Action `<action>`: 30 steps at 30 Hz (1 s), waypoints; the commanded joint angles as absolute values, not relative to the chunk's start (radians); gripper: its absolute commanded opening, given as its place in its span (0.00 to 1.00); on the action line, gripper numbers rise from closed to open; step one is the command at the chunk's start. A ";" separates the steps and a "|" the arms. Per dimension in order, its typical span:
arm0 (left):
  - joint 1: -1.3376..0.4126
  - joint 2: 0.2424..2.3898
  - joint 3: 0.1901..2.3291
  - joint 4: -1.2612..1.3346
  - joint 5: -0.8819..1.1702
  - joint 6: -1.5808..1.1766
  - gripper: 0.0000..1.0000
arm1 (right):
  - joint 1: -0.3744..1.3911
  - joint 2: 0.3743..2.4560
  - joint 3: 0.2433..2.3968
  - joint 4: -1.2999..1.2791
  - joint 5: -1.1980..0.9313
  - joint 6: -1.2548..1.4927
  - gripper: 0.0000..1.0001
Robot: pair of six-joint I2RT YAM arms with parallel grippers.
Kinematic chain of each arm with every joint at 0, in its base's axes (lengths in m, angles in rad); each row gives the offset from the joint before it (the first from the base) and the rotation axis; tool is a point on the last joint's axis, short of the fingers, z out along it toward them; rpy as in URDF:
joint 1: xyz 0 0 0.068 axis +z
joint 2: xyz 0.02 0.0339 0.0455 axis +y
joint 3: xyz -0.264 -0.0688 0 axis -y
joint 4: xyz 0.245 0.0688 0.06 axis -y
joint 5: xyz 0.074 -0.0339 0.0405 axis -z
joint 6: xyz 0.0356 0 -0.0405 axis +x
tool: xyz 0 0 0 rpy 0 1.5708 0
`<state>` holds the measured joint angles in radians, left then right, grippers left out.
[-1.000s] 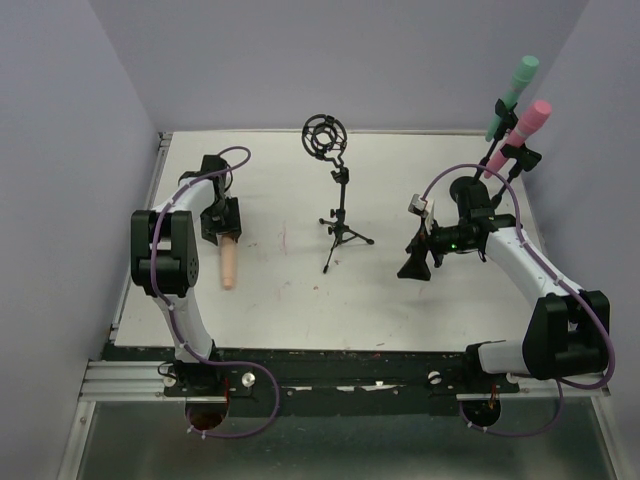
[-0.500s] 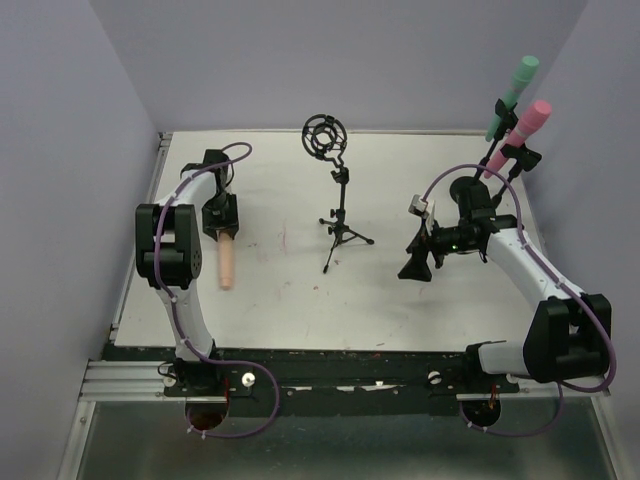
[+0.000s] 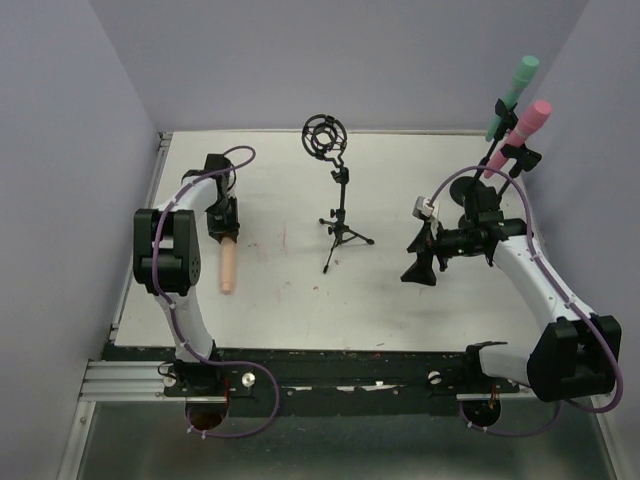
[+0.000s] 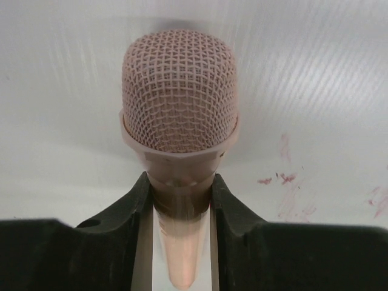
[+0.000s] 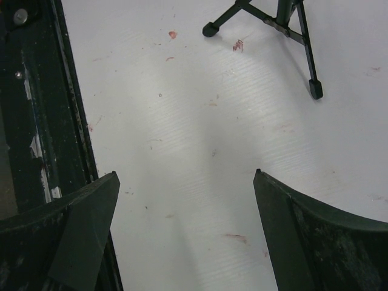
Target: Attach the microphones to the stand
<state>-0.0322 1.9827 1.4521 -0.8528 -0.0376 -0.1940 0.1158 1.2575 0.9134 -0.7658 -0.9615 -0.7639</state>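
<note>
Peach microphone (image 4: 179, 121) lies near the worktop's (image 3: 280, 310) left edge with the left gripper's (image 4: 180, 182) 2 fingers (image 4: 136, 209) pinching its neck under the mesh head, right gripper (image 5: 185, 177) wide and empty, and gripped so high on that smooth taper it could slip or swing on lifting.

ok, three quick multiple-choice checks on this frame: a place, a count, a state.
1. Where is the peach microphone? A lying on the table; B standing upright; C against the wall.
2. Microphones clipped up? A none; B two; C three.
3. The right hand is: A open, empty; B shut on a cable; C gripping a microphone.
1 A, it lies flat at left. 2 B, green microphone and pink microphone, rear right. 3 A, fingers wide apart, nothing between.
</note>
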 commanded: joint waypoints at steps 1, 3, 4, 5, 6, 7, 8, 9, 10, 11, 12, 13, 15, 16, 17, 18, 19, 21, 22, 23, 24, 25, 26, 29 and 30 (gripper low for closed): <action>-0.037 1.713 1.280 -0.717 0.081 -0.230 0.07 | 0.109 1.210 0.983 -0.960 -1.025 -0.897 1.00; -0.038 1.568 1.195 -0.648 0.130 -0.261 0.06 | 0.112 1.213 1.029 -1.056 -1.028 -0.943 1.00; -0.041 1.489 1.148 -0.608 0.174 -0.274 0.05 | 0.112 1.219 1.052 -1.101 -1.034 -0.963 1.00; -0.044 1.421 1.112 -0.580 0.216 -0.294 0.04 | 0.113 1.232 1.074 -1.153 -1.048 -0.983 1.00; -0.046 1.343 1.070 -0.546 0.256 -0.307 0.04 | 0.114 1.241 1.100 -1.195 -1.061 -1.000 1.00; -0.051 1.278 1.034 -0.519 0.306 -0.323 0.03 | 0.117 1.250 1.127 -1.244 -1.075 -1.023 1.00; -0.055 1.205 0.988 -0.484 0.352 -0.342 0.03 | 0.118 1.256 1.147 -1.274 -1.091 -1.034 1.00; -0.060 1.142 0.961 -0.456 0.394 -0.357 0.03 | 0.123 1.262 1.170 -1.302 -1.101 -1.035 1.00; -0.067 1.056 0.918 -0.421 0.435 -0.373 0.03 | 0.126 1.266 1.192 -1.318 -1.107 -1.031 1.00; -0.075 0.987 0.885 -0.394 0.463 -0.391 0.02 | 0.129 1.266 1.218 -1.327 -1.112 -1.016 1.00; -0.083 0.906 0.852 -0.362 0.500 -0.403 0.02 | 0.135 1.264 1.236 -1.331 -1.117 -1.002 1.00; -0.093 0.825 0.826 -0.335 0.524 -0.422 0.02 | 0.141 1.264 1.261 -1.331 -1.117 -0.979 1.00; -0.115 0.691 0.786 -0.289 0.561 -0.455 0.01 | 0.158 1.266 1.304 -1.328 -1.117 -0.942 1.00; -0.132 0.637 0.779 -0.266 0.581 -0.471 0.01 | 0.169 1.269 1.327 -1.325 -1.114 -0.921 1.00; -0.152 0.588 0.787 -0.252 0.594 -0.486 0.01 | 0.184 1.273 1.350 -1.321 -1.112 -0.901 1.00; -0.178 0.563 0.804 -0.244 0.600 -0.503 0.01 | 0.205 1.279 1.373 -1.315 -1.111 -0.878 1.00; -0.204 0.546 0.827 -0.230 0.607 -0.518 0.01 | 0.224 1.284 1.391 -1.309 -1.109 -0.858 1.00; -0.282 0.541 0.874 -0.186 0.597 -0.557 0.01 | 0.277 1.298 1.434 -1.279 -1.104 -0.792 1.00; -0.329 0.551 0.897 -0.163 0.578 -0.569 0.00 | 0.307 1.304 1.462 -1.254 -1.101 -0.749 1.00; -0.378 0.563 0.928 -0.144 0.557 -0.580 0.01 | 0.334 1.315 1.483 -1.226 -1.100 -0.698 1.00; -0.421 0.584 0.954 -0.121 0.533 -0.584 0.01 | 0.362 1.324 1.512 -1.207 -1.109 -0.645 1.00; -0.486 0.607 0.983 -0.100 0.510 -0.584 0.01 | 0.379 1.344 1.544 -1.203 -1.129 -0.614 1.00; -0.541 0.638 1.020 -0.080 0.470 -0.575 0.00 | 0.386 1.362 1.592 -1.215 -1.161 -0.603 1.00; -0.730 0.745 1.121 -0.045 0.318 -0.523 0.00 | 0.387 1.411 1.676 -1.273 -1.274 -0.629 1.00; -0.788 0.791 1.158 -0.034 0.275 -0.511 0.00 | 0.387 1.420 1.681 -1.273 -1.291 -0.623 1.00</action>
<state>-0.5999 0.6575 1.0401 -0.1421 0.4755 -0.5400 0.3843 1.3815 1.6100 -1.2510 -1.1488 -0.6857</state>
